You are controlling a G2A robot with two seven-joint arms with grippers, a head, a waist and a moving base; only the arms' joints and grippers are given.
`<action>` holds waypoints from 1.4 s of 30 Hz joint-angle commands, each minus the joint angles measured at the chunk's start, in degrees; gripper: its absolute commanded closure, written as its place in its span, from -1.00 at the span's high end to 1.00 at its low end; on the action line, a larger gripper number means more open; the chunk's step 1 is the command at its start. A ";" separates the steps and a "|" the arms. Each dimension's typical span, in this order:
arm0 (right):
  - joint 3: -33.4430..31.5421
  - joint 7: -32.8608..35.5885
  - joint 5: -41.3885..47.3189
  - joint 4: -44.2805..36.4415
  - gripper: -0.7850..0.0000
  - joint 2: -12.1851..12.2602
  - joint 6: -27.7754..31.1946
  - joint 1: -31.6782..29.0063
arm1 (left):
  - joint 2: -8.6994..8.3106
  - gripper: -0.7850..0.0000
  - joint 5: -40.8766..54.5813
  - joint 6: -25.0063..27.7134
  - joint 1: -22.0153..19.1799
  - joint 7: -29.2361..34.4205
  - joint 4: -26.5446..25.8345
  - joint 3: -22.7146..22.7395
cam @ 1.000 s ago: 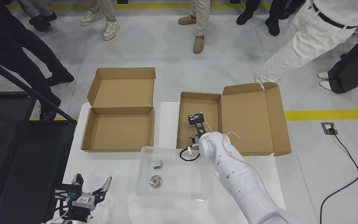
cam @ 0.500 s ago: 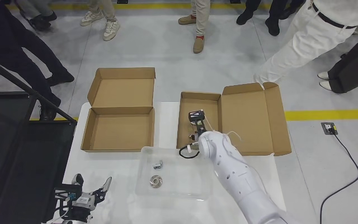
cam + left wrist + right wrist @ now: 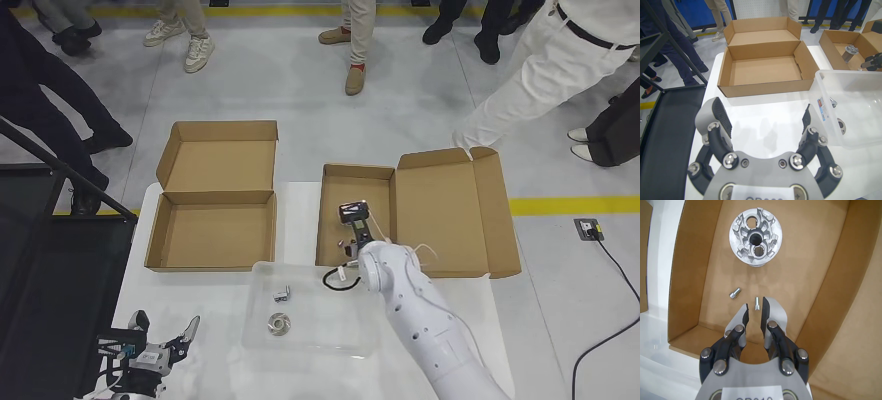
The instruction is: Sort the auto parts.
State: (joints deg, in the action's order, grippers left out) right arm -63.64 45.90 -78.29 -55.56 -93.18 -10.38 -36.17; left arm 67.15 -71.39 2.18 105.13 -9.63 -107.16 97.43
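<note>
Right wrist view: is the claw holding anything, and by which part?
Nothing. The right claw is open over the cardboard box; the small bolt between its jaws lies free.

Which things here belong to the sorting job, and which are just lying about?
Job: clear bin, with a flanged ring and small metal part inside it; left cardboard box; right cardboard box holding the finned hub and two bolts.
Lying about: black cart beside the table; floor socket.

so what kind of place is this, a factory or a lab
Probably a workshop or factory-style test floor: a yellow line on the grey floor, open cardboard boxes on a white table, and a cast metal hub in one box.
</note>
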 commanded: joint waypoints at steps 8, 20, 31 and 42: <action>-0.32 0.01 -0.18 -0.73 -0.44 0.02 0.27 -0.19 | 0.00 1.00 0.00 0.00 0.00 0.00 0.00 0.00; -7.50 -4.31 5.78 -17.51 -0.46 2.17 10.54 -10.61 | 0.00 1.00 0.00 0.00 0.00 0.00 0.00 0.00; -13.62 -6.47 14.24 -42.58 -0.34 5.60 38.03 -29.95 | 0.00 1.00 0.00 0.00 0.00 0.00 0.00 0.00; -14.79 -6.41 16.27 -50.96 1.00 7.44 50.18 -37.95 | 0.00 1.00 0.00 0.00 0.00 0.00 0.00 0.00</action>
State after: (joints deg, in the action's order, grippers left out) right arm -78.43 39.53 -62.02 -106.60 -85.72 39.89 -74.19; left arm 67.15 -71.39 2.18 105.13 -9.63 -107.16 97.43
